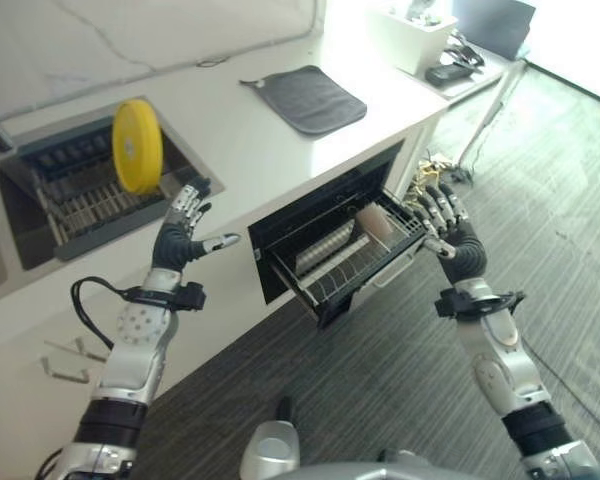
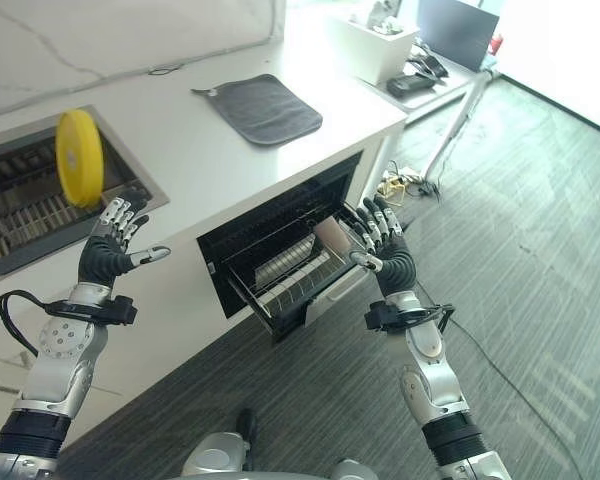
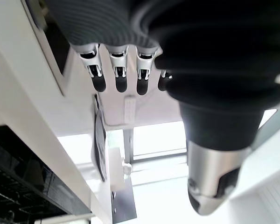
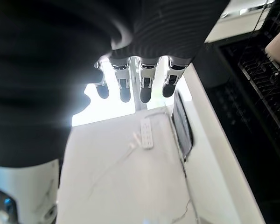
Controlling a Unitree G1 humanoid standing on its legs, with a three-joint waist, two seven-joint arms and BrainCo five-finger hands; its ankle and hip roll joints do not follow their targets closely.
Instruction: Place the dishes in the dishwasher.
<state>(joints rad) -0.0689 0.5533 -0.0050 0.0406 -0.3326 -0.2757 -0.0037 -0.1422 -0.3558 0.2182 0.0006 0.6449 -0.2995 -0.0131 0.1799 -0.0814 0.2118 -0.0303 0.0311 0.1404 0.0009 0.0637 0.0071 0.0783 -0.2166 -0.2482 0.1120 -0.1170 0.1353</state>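
Head views:
Plate: yellow plate (image 1: 137, 145) stands on edge in the slots of the sink rack (image 1: 90, 205), sunk in the white counter (image 1: 265, 150); upright storage leaves its rim free for a grasp.
Dishwasher rack: dishwasher rack (image 1: 345, 255) is pulled out of the open black cavity below the counter, so its wire slots are reachable from above; a pale dish (image 1: 373, 222) already leans near its right end.
Left hand: left hand (image 1: 185, 228) hovers in front of the counter edge just below the plate, fingers spread and straight, thumb out, empty; it looks poised to reach for the plate.
Right hand: right hand (image 1: 445, 225) is raised beside the rack's right end, fingers straight and fanned, holding nothing.
Mat: grey mat (image 1: 303, 98) lies flat on the counter, well apart from the sink.

Left wrist view:
Fingers: fingers (image 3: 116, 77) stretch out in a row with nothing between them; the counter's edge and the mat lie past them.

Right wrist view:
Fingers: fingers (image 4: 146, 86) are likewise extended and empty; the dark dishwasher rack (image 4: 266, 88) shows beside them.
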